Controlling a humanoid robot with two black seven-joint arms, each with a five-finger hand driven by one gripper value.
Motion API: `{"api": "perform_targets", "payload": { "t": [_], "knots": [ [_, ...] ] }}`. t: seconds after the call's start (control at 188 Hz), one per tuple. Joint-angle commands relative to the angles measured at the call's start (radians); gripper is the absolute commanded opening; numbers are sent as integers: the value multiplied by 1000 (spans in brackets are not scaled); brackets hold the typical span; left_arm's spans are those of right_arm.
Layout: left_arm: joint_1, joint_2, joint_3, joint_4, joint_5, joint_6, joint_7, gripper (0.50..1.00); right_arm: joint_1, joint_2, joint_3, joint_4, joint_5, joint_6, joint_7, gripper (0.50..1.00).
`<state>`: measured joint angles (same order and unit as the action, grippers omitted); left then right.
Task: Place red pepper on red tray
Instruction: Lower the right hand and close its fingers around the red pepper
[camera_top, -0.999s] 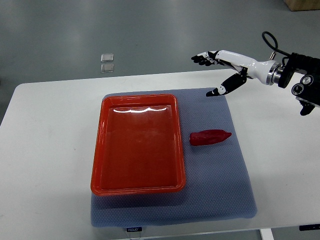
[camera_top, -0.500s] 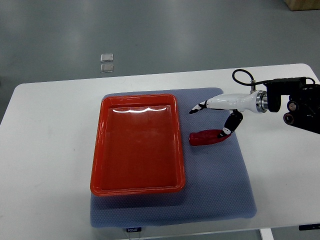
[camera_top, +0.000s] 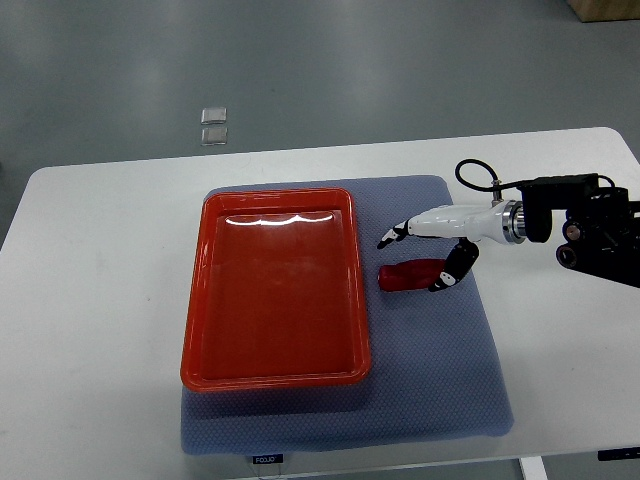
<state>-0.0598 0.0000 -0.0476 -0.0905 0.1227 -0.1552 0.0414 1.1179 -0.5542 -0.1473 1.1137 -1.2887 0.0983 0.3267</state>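
Observation:
A red pepper (camera_top: 408, 276) lies on the blue-grey mat (camera_top: 430, 380), just right of the empty red tray (camera_top: 272, 288). My right hand (camera_top: 415, 258) comes in from the right edge and hovers low over the pepper. Its fingers (camera_top: 392, 236) reach past the pepper's far side and its thumb (camera_top: 447, 275) hangs over the pepper's right end. The hand is open, straddling the pepper without closing on it. The left arm is out of view.
The mat lies on a white table (camera_top: 90, 300). The tray sits on the mat's left half. Two small clear squares (camera_top: 214, 124) lie on the grey floor beyond the table's far edge.
My right hand came down from above the table's far edge to the pepper, then shifted slightly lower and leftward over it. The pepper has not moved.

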Motion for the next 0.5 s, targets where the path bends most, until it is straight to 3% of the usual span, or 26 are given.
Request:
{"api": "perform_targets", "payload": {
  "t": [0.0,0.319,0.431,0.494],
  "knots": [
    [0,0,0,0,0,-1,0,1000,-9,2,-2,0,-3,-2,0,815],
    [0,0,0,0,0,0,0,1000,-23,3,-2,0,-11,-2,0,793],
    [0,0,0,0,0,0,2,1000,-24,3,-2,0,-17,-2,0,754],
    [0,0,0,0,0,0,0,1000,-30,8,-2,0,-23,-2,0,705]
  ]
}}
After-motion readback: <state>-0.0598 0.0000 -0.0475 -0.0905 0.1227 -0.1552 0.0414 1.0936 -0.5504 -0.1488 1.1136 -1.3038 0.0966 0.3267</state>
